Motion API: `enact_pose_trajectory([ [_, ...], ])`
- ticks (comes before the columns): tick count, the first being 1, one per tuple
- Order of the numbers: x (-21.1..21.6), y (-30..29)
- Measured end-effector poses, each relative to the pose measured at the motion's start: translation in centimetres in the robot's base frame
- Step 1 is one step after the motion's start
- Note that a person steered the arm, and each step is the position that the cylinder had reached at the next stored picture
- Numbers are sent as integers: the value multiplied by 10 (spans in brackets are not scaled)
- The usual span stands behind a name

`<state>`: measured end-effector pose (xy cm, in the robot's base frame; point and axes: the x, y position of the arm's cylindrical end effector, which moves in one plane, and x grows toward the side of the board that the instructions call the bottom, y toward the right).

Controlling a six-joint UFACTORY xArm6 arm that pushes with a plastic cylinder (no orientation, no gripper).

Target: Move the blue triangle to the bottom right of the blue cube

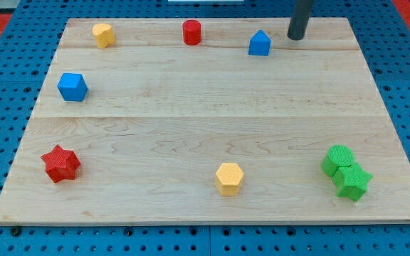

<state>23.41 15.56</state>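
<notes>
A pale wooden surface sits on a blue pegboard, seen from above and in front. Going from the view's left: a blue cube lies near the left edge, above mid-height. Below it, toward the bottom left, is a red star. A yellow block sits at the top left, and a red cylinder at the top centre. A yellow hexagon lies near the bottom centre. The blue triangle stands near the top, right of centre, its peak pointing toward the view's top; it is well apart from the blue cube. My tip is just to its right, a small gap between them. There are no jaws, only a dark rod holding nothing. Two green blocks touch at the bottom right.
</notes>
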Motion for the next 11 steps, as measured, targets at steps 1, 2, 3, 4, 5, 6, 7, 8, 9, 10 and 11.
enact_pose_trajectory([
  [1, 51, -101],
  [2, 114, -183],
  [3, 76, -130],
  [4, 130, -109],
  [5, 155, -167],
  [6, 155, -276],
  [7, 150, -207],
  [8, 106, -217],
  [9, 122, -335],
  [10, 135, -334],
  [11, 137, -270],
])
